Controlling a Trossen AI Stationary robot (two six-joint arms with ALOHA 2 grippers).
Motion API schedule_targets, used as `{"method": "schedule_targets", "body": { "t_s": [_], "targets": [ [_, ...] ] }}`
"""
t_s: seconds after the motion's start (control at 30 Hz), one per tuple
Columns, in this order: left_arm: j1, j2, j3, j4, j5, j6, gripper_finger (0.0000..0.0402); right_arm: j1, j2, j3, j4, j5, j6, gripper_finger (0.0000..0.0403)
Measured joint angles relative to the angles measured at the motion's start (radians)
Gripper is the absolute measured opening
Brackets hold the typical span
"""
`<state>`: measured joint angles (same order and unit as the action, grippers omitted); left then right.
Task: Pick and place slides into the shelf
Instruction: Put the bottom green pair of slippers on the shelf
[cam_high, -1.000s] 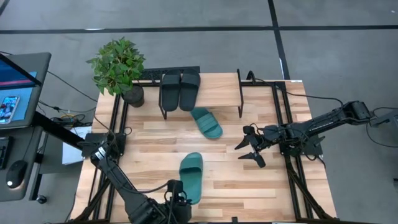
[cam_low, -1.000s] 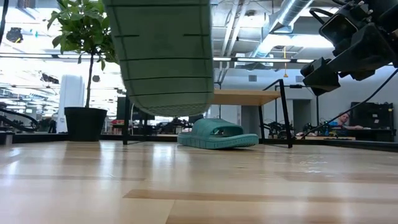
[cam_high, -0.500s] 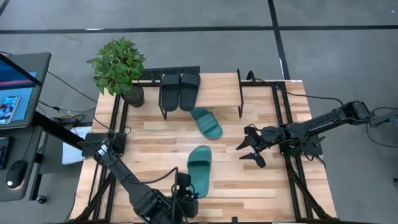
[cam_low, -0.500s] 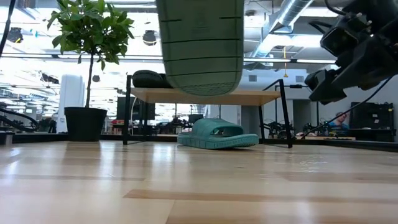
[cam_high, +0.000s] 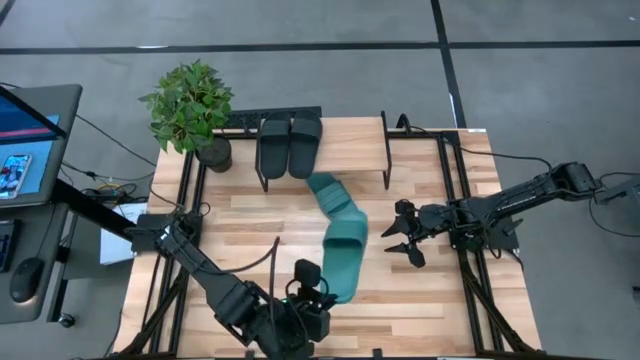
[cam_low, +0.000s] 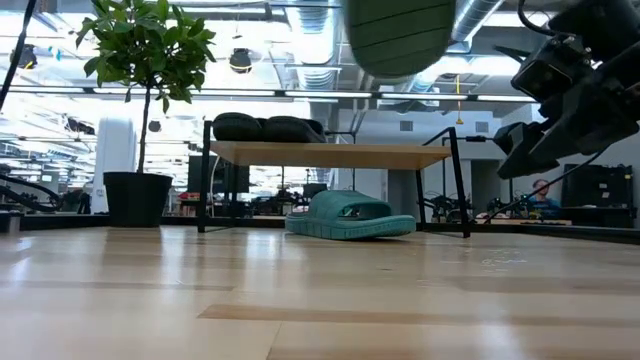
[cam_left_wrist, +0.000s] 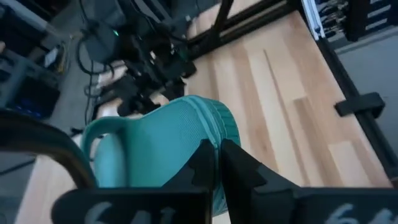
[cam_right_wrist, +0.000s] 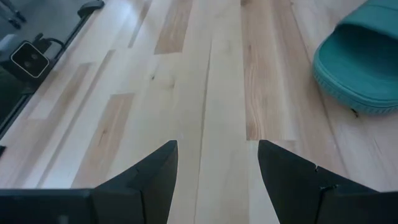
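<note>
My left gripper (cam_high: 326, 291) is near the table's near edge, shut on a teal slide (cam_high: 344, 258) that it holds up in the air; the low view shows that slide's ribbed sole (cam_low: 400, 35) high up. The second teal slide (cam_high: 325, 190) lies sole-down on the table in front of the shelf (cam_high: 345, 140), its near end hidden under the lifted one. Two black slides (cam_high: 289, 145) rest side by side on the left half of the shelf's plank. My right gripper (cam_high: 405, 242) hovers open over the table's right part. My left gripper pinches the teal slide's near end between its two fingers (cam_left_wrist: 239, 165), on the rim of the sole (cam_left_wrist: 214, 134). The slide is lifted clear of the table and stretches away from the fingers toward the shelf, strap (cam_left_wrist: 93, 140) to one side.
A potted plant (cam_high: 190, 105) stands at the table's far left corner beside the shelf. The right half of the shelf plank (cam_low: 400, 154) carries nothing. Black frame rails (cam_high: 448, 180) run along the table's sides. Bare wood (cam_right_wrist: 205, 74) lies below my right gripper.
My left gripper has carried the teal slide up and toward the table's right and far edge, toward the shelf. In the low view the sole has risen and moved right, uncovering the shelf and the black slides. The lifted slide now overlaps the teal slide on the table.
</note>
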<state>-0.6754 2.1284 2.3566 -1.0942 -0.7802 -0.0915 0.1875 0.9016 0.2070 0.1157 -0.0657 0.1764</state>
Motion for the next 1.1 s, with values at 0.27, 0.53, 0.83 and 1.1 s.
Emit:
{"method": "schedule_targets", "body": {
  "t_s": [0.27, 0.53, 0.83, 1.1],
  "targets": [
    [0.085, -0.021, 0.0, 0.005, -0.046, 0.144, 0.0, 0.0, 0.0, 0.0, -0.004, 0.004, 0.0, 0.0215],
    [0.213, -0.024, 0.0, -0.008, -0.016, 0.236, 0.0, 0.0, 0.0, 0.0, -0.003, 0.016, 0.001, 0.0215],
    [0.36, -0.024, 0.0, -0.085, 0.016, 0.237, 0.0, 0.0, 0.0, 0.0, -0.003, 0.015, 0.0, 0.0215],
    [0.444, -0.024, -0.001, -0.091, 0.069, 0.244, 0.0, 0.0, 0.0, 0.0, -0.003, 0.015, 0.0, 0.0215]
  ]
}}
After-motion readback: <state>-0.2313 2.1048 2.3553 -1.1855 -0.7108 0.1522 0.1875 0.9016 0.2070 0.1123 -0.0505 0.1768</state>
